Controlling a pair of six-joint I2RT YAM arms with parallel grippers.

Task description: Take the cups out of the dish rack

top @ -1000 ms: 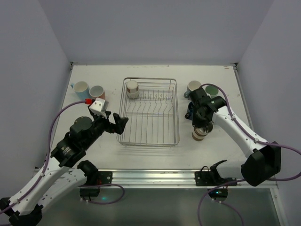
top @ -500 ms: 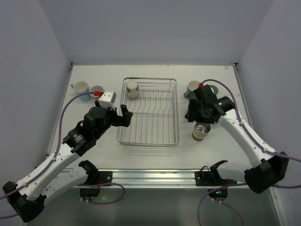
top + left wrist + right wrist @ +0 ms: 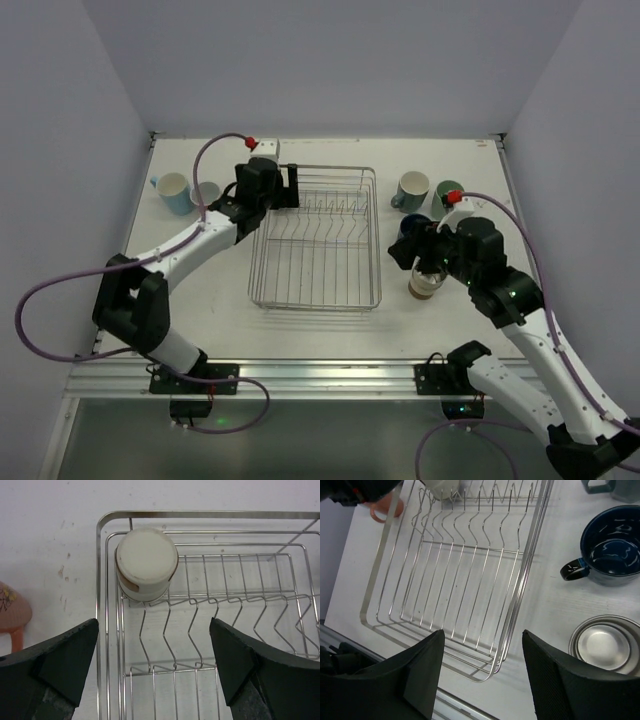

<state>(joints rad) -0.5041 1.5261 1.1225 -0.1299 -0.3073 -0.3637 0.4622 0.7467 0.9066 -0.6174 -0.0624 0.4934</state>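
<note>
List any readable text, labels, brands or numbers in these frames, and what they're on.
None: no words, numbers or logos can be read in any view.
The cream cup, the navy cup and the rack are plain.
The pink cup has a small flower print, no lettering.

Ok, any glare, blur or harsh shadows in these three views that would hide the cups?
Top external: even soft light, sharp, but the left gripper covers the cream cup. Left wrist: cream cup and rack crisp. Right wrist: white glare streaks inside the navy mug, sheen in the tumbler, both readable.
</note>
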